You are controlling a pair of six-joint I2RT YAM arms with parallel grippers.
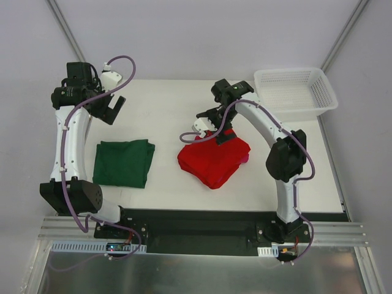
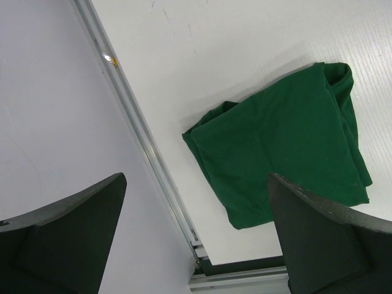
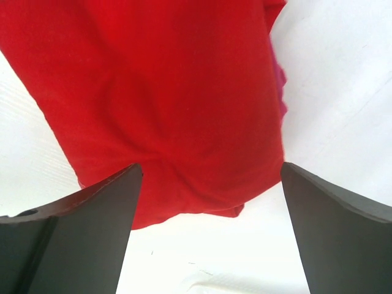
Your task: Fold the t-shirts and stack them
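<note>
1. The right gripper [image 3: 210, 165] has its fingers [image 3: 343, 233] spread wide with nothing pinched. They hang over the red t-shirt [image 3: 165, 92], whose cloth fills the gap between the tips. I cannot tell whether either tip touches it.
2. Under those fingers the red shirt is a loosely folded bundle, lying askew, with a rounded fold nearest the tips. A pinkish strip peeks out at one edge, and what it is cannot be made out.
3. The left gripper [image 2: 195, 179] is also spread wide and empty. Its fingers [image 2: 73, 239] are held high, well apart from any cloth.
4. Below and ahead of the left fingers lies the dark green t-shirt [image 2: 288, 147], folded into a flat, neat rectangle near the left side of the table [image 1: 165, 104].
5. The two shirts lie apart, so stacking looks like the part left to do.
6. Both shirts will likely handle as light, limp cloth that is neither fragile nor slippery. A lifted corner would sag and let the folds spill open.
7. The best hold is probably on a thick folded edge, with the tips closing across all the layers at once. A grip on both sides would keep the bundle from drooping.
8. Farthest out, beyond the right gripper, a white mesh basket [image 1: 294, 92] stands at the table's far corner.
</note>
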